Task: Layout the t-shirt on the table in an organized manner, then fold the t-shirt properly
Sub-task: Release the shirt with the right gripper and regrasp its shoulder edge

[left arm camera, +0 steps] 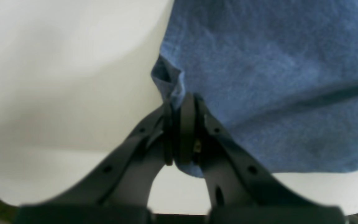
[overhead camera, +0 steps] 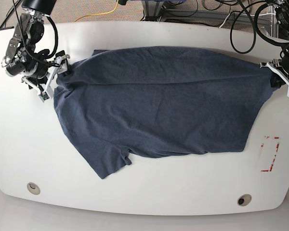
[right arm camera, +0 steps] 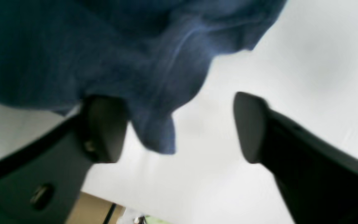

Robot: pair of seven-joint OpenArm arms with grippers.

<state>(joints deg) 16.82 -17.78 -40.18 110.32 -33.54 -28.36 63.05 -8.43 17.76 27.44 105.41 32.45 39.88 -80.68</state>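
We note the left end effector [left arm camera: 182, 102] pinching the t-shirt [overhead camera: 154, 106] edge; right wrist view alone shows the right end effector [right arm camera: 179, 127] spread over the worktop [overhead camera: 149, 202].

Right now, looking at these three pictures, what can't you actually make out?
- White lettering on the dark navy-blue cotton t-shirt: not visible in any view.
- White smooth table beneath the shirt: covered by cloth, base view.
- Left gripper: the pinched cloth hides its pads' inner faces.
- Right wrist view: blurred fabric edge; gripper contact unclear.
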